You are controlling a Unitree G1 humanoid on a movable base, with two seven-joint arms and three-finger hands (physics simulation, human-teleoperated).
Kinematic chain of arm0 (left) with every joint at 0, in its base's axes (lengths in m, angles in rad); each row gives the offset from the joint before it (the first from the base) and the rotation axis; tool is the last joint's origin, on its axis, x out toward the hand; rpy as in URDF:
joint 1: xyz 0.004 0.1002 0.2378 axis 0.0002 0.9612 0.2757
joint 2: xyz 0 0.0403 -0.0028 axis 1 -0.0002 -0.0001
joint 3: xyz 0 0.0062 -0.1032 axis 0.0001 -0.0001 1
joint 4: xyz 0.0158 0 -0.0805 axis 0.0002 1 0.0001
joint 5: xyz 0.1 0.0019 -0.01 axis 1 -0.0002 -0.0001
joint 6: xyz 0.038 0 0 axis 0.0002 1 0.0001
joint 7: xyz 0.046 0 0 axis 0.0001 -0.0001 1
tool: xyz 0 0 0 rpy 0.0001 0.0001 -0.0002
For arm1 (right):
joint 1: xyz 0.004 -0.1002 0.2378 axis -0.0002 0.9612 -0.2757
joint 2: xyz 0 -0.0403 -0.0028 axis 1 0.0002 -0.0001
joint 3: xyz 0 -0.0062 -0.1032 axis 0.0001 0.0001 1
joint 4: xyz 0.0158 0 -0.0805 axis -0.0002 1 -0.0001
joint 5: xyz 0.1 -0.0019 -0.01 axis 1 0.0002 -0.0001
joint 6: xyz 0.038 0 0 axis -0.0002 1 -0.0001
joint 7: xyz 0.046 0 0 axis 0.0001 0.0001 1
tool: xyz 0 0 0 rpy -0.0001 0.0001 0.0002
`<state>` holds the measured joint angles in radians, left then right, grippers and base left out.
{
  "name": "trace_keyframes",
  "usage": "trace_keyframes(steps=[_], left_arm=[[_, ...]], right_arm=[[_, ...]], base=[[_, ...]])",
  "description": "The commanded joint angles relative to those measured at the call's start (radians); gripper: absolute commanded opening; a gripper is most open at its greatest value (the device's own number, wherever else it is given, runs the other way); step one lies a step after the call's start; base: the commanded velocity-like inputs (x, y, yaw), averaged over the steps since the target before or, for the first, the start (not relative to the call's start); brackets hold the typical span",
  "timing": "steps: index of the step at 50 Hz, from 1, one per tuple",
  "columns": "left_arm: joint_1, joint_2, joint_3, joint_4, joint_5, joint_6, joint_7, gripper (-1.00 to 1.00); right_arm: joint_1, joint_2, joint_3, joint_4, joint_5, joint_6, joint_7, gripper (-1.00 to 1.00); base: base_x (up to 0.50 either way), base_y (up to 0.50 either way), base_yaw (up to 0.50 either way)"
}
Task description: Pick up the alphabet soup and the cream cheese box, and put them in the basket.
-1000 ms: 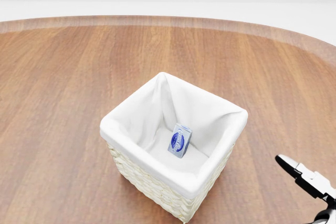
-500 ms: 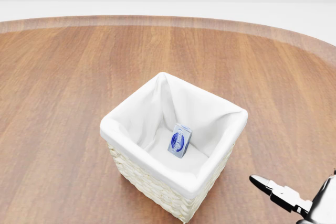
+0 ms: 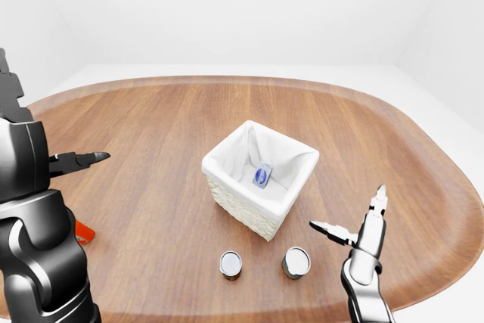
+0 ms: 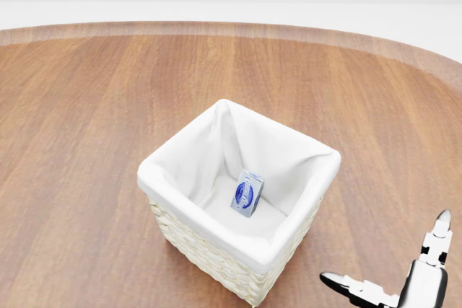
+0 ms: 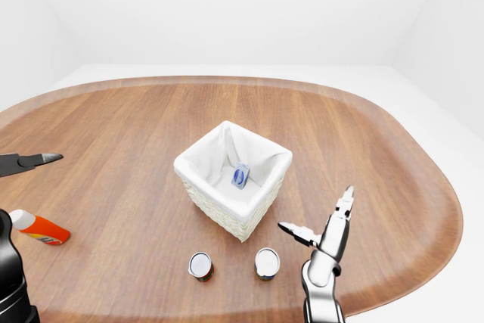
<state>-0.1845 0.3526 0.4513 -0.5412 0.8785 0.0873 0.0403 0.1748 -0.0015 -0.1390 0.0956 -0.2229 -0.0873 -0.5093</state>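
The basket (image 4: 238, 200), wicker with a white cloth lining, stands near the middle of the oval wooden desk (image 3: 151, 119). The cream cheese box (image 4: 247, 193), small and blue-and-white, is inside it, upright and leaning a little against the lining at the bottom.

In the eye views two cans stand on the desk below the basket, near the lower edge and apart from each other: a left can (image 5: 200, 265) with a dark red side and a right can (image 5: 267, 262) with a darker side. Both show pale lids; which one is the alphabet soup cannot be told from these labels.

The right hand (image 5: 321, 232) is raised just right of the right can, not touching it. Its fingers (image 5: 345, 202) are spread wide, one pointing up and one pointing left toward the cans, and it holds nothing.

The left hand (image 3: 76, 161) hangs over the left part of the desk, well apart from the basket, fingers stretched out to the right and empty.

An orange-red bottle (image 5: 38, 228) with a white cap lies on its side near the desk's left edge.
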Motion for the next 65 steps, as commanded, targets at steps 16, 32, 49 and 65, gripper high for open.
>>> trace_keyframes(steps=[16,32,49,65], left_arm=[[0.004,-0.002,-0.003,0.015,0.006,0.000,0.001,1.00],[-0.002,0.003,0.002,-0.004,-0.005,0.000,-0.021,1.00],[0.000,0.000,-0.004,0.012,-0.002,0.000,-0.009,1.00],[-0.001,0.001,-0.006,0.019,-0.001,0.000,-0.009,1.00]], right_arm=[[0.139,0.022,0.043,-0.124,-0.038,0.000,0.129,1.00],[0.182,0.003,0.095,-0.041,-0.139,0.000,0.196,1.00],[0.201,-0.008,0.128,-0.017,-0.165,0.000,0.227,1.00],[0.251,-0.029,0.191,-0.031,-0.201,0.000,0.275,1.00]], base=[[0.00,0.00,0.00],[0.00,0.00,0.00],[0.00,0.00,0.00],[0.00,0.00,0.00]])
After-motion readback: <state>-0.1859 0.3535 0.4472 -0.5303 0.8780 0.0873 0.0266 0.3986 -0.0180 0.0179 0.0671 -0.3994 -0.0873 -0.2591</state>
